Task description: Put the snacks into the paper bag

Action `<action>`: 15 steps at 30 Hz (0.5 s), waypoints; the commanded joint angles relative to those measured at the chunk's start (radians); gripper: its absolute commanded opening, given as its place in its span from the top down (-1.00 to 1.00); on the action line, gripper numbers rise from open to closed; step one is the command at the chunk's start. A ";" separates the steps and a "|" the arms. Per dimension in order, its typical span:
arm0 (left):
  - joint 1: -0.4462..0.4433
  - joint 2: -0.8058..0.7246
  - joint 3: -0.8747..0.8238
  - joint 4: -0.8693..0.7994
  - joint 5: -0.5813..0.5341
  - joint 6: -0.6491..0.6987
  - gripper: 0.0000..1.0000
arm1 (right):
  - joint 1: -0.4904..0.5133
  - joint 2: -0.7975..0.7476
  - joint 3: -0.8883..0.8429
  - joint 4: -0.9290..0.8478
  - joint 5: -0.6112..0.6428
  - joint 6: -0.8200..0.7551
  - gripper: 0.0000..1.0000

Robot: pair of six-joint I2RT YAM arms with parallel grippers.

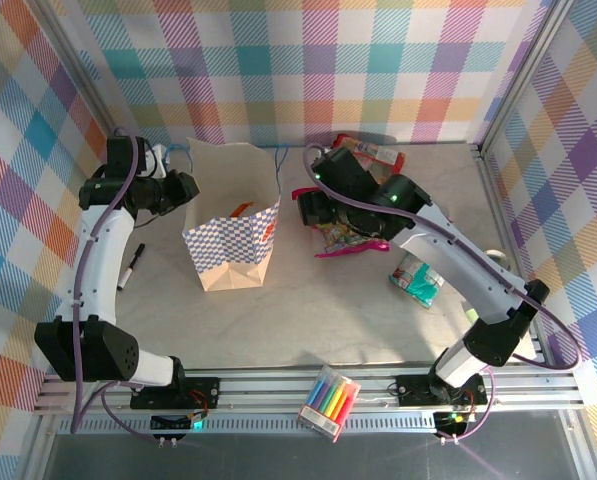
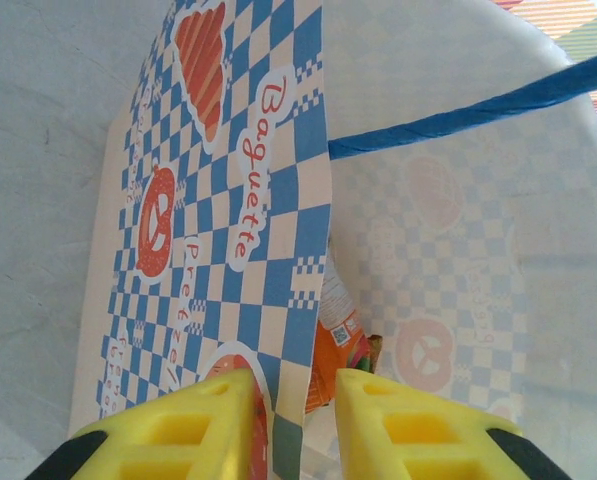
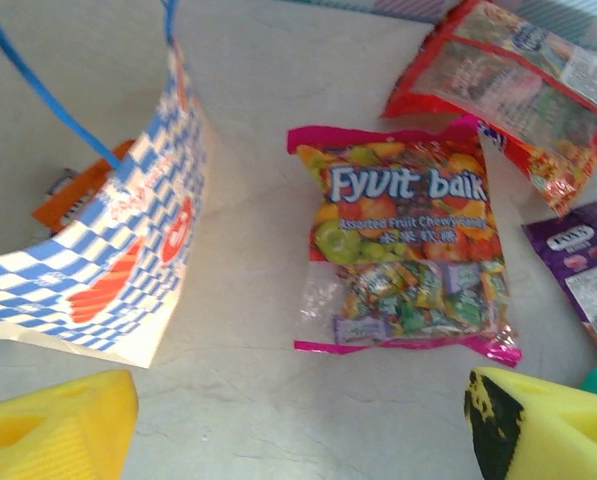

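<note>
The paper bag [image 1: 233, 235] stands open at centre left, with an orange snack packet [image 2: 336, 345] inside it. My left gripper [image 2: 295, 400] straddles the bag's left wall at the rim, its fingers apart, the paper running between them against the left finger. My right gripper [image 3: 298, 420] hangs wide open and empty over a pink-edged fruit candy packet [image 3: 408, 250]. Beyond it lie a red packet [image 3: 508, 80], a purple one [image 3: 583, 265] and a teal one [image 1: 418, 278].
A black pen [image 1: 130, 268] lies left of the bag. A clear pack of coloured markers [image 1: 330, 400] rests on the front rail. The bag's blue cord handle [image 2: 458, 115] arches over its mouth. Plaid walls close in the back and both sides.
</note>
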State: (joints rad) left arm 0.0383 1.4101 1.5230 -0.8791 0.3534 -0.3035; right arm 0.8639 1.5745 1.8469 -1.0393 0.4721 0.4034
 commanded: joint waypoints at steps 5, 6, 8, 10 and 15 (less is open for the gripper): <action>0.012 0.000 0.034 -0.041 -0.025 0.024 0.43 | -0.056 -0.048 -0.090 0.006 0.027 0.021 -0.85; 0.012 -0.001 0.035 -0.042 -0.025 0.023 0.43 | -0.068 -0.050 -0.100 0.004 0.023 0.025 -0.86; 0.012 -0.002 0.037 -0.044 -0.027 0.024 0.42 | -0.090 -0.054 -0.120 0.007 0.013 0.029 -0.87; 0.012 -0.002 0.039 -0.047 -0.031 0.026 0.42 | -0.114 -0.059 -0.142 0.014 0.005 0.029 -0.86; 0.012 -0.002 0.039 -0.053 -0.039 0.033 0.43 | -0.196 -0.073 -0.206 0.050 -0.048 0.033 -0.78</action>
State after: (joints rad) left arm 0.0383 1.4120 1.5234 -0.8932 0.3264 -0.2909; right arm 0.7029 1.5364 1.6672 -1.0206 0.4614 0.4141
